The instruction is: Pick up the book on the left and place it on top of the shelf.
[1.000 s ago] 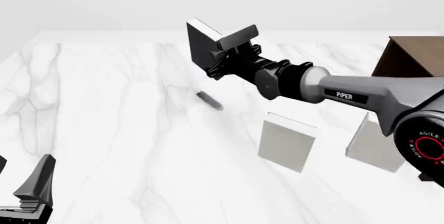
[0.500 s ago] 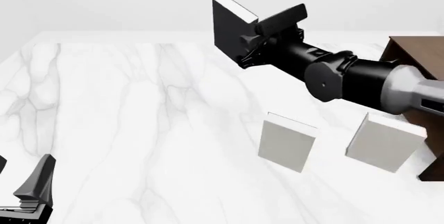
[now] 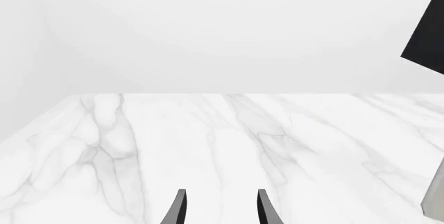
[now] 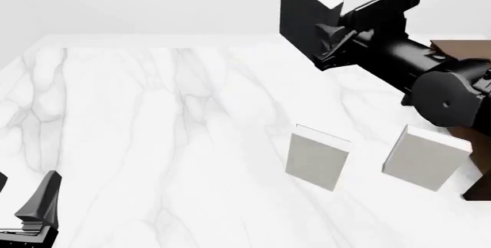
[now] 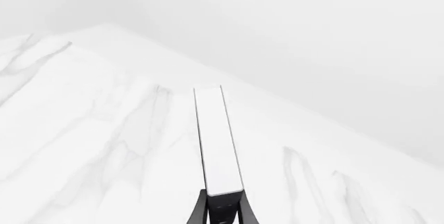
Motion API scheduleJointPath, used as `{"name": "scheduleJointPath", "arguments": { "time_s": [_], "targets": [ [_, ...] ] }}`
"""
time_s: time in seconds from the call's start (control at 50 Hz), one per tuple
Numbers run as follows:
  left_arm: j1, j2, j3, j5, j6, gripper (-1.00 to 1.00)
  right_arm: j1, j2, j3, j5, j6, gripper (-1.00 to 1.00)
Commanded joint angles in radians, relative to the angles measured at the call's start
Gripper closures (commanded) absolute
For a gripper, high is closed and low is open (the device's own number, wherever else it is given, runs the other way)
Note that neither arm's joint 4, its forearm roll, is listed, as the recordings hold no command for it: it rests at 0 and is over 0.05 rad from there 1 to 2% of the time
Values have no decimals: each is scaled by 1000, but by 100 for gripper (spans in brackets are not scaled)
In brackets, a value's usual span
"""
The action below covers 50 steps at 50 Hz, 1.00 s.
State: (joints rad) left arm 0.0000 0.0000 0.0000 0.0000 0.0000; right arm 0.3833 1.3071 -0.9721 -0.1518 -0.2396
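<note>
From the front, the right end effector (image 4: pixel 334 29) is clamped on the book (image 4: pixel 303 15), held high above the bench (image 4: pixel 153 115) — the shelf (image 4: pixel 460 49) lies just to its right. Right wrist: page edges run straight ahead. Left wrist: left end effector (image 3: pixel 218 208) idle, fingers apart.

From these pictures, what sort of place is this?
Likely a simulated tabletop test scene: a white marble table, blank pale walls, only books and a brown shelf. The right gripper holds the black book.

No legible txt, labels, brands or nos. on anything in view.
</note>
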Motion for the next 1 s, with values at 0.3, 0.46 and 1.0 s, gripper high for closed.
{"name": "scheduleJointPath", "arguments": {
  "time_s": [0.3, 0.46, 1.0],
  "targets": [
    [0, 0, 0, 0, 0, -100, -137, -190, 68, 57, -64, 100],
    [0, 0, 0, 0, 0, -100, -188, -213, 65, 57, -109, 100],
    [0, 0, 0, 0, 0, -100, -361, -301, 84, 45, -303, 100]
  ]
}}
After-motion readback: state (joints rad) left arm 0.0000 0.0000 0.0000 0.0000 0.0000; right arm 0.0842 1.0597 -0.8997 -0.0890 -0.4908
